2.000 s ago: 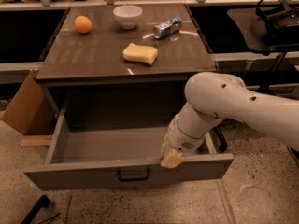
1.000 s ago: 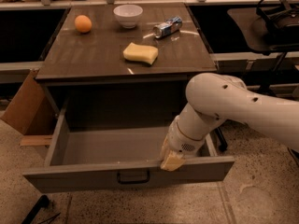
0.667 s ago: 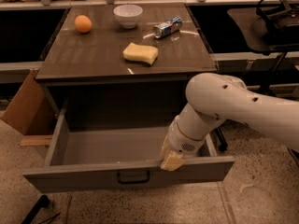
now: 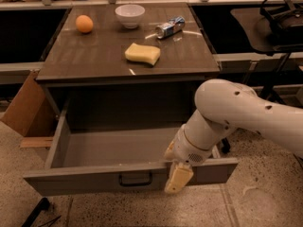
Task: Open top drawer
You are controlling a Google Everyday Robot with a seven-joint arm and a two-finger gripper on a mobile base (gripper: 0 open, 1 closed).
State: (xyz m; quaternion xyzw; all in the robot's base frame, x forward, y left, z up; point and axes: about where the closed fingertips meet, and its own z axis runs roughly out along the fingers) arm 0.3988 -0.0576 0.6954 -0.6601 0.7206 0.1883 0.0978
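The top drawer (image 4: 90,181) is a deep grey box pulled far out from under the table, and I see nothing inside it. Its flat front has a small dark pull handle (image 4: 135,179) in the centre. My gripper (image 4: 175,174) sits at the top edge of the drawer front, just right of the handle, reaching down over the front panel. My white arm (image 4: 236,112) comes in from the right. No other drawers show.
On the brown tabletop (image 4: 94,56) lie an orange (image 4: 84,23), a white bowl (image 4: 129,14), a yellow sponge (image 4: 142,54) and a tipped can (image 4: 170,27). A cardboard box (image 4: 26,103) stands at the left. A black stand (image 4: 279,27) is at the right.
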